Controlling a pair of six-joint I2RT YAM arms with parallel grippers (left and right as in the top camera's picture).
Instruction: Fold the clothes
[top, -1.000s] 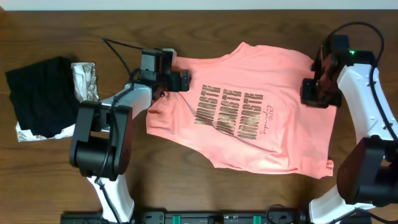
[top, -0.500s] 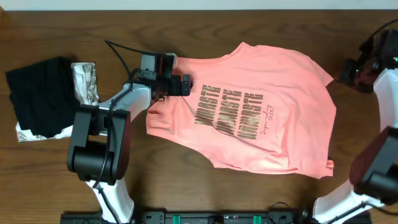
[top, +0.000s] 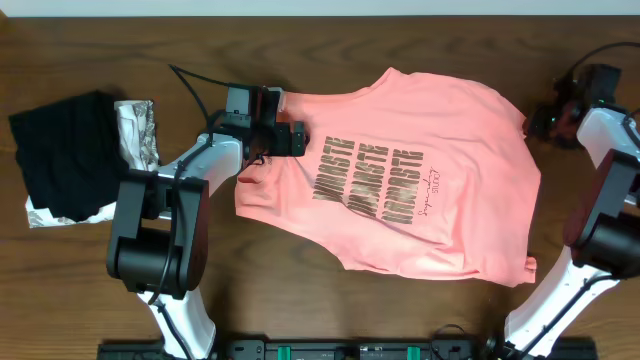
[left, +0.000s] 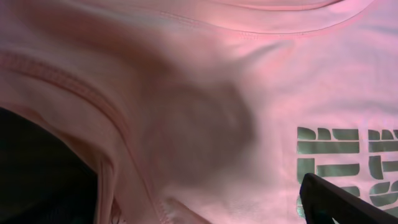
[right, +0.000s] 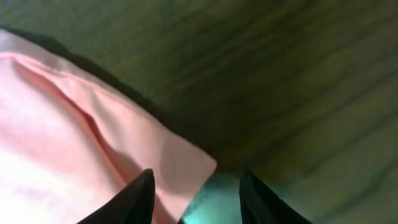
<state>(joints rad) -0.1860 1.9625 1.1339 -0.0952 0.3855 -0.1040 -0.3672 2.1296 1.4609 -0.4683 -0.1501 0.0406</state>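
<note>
T-shirt (top: 430, 190), salmon-pink, lay flat and unfolded on table (top: 70, 300); left gripper (top: 298, 138) spread above its collar side, right gripper (top: 545, 122) parted, seemingly empty, beside its edge; grasping step judged pending, needing 2 edge pinches.

Both arms pair glossy black joint housings with white link shells. The left arm (top: 160, 215) has a thin black cable (top: 190, 86) looping off its wrist. The right arm (top: 612, 180) ends in a black right gripper (top: 538, 121) with dark, pointed fingers (right: 134, 199).
</note>
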